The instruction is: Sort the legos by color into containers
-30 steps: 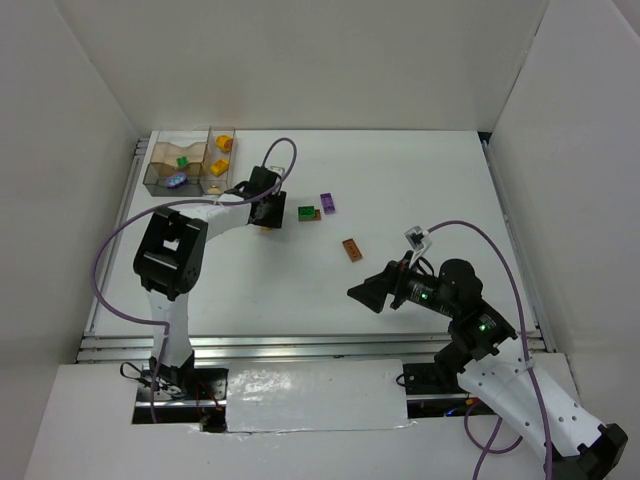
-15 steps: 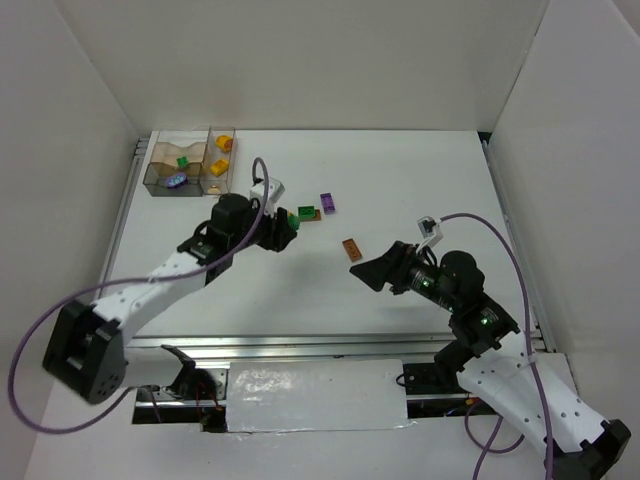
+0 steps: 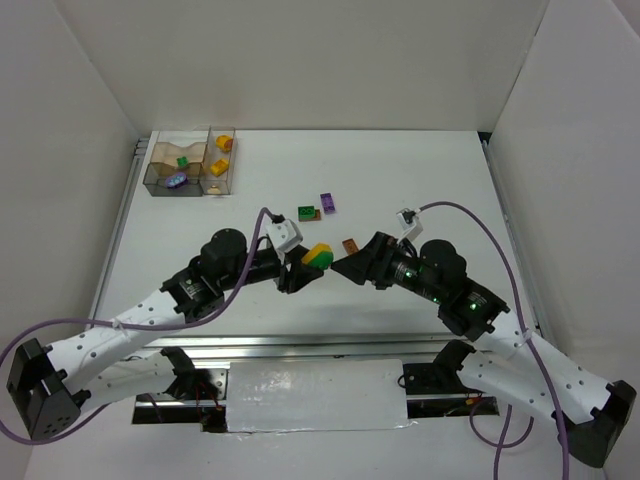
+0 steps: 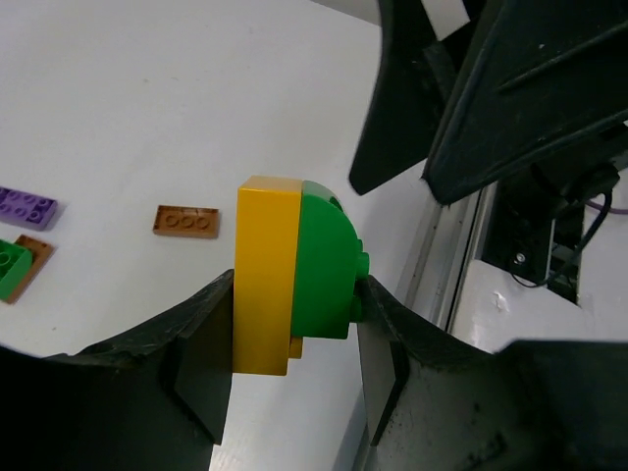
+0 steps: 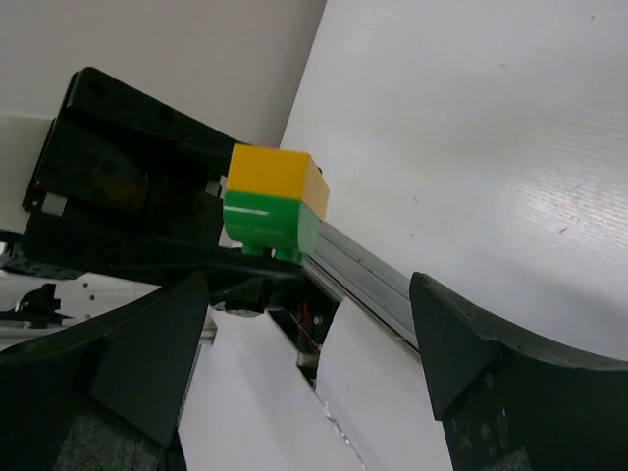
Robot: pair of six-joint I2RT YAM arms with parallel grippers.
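Saw smooth, glossy plastic on the joined yellow-and-green legos [image 4: 324, 265], against matt, faintly grainy black plastic on the fingers [image 4: 201, 353] of the left end effector [image 4: 294, 287]. Noted a smooth white desk [image 5: 471, 147] with a soft sheen and fine streaks, and clear smoky plastic in the containers [image 3: 157, 183].

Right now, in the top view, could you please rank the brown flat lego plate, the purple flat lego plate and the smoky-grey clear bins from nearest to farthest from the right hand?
1. The brown flat lego plate, just beyond the right hand.
2. The purple flat lego plate, farther back and slightly left.
3. The smoky-grey clear bins, in the far-left corner.
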